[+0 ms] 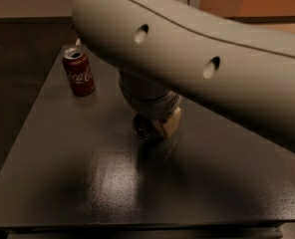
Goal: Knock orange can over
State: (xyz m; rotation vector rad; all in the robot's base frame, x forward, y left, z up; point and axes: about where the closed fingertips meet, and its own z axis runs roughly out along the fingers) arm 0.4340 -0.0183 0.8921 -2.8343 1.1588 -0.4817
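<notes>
My arm fills the upper and right part of the camera view. Its wrist hangs over the middle of the dark table [87,183]. The gripper [158,127] is just below the wrist, close to the tabletop. A round shiny silver disc [144,127] shows at the gripper's left side, facing the camera. It looks like the top of the orange can. The can's orange-brown sides are hidden by the wrist and gripper, so I cannot tell whether it stands upright or is tilted.
A red Coca-Cola can [79,71] stands upright at the table's back left, apart from the gripper. The table's left edge borders another dark tabletop. A tan wall runs behind.
</notes>
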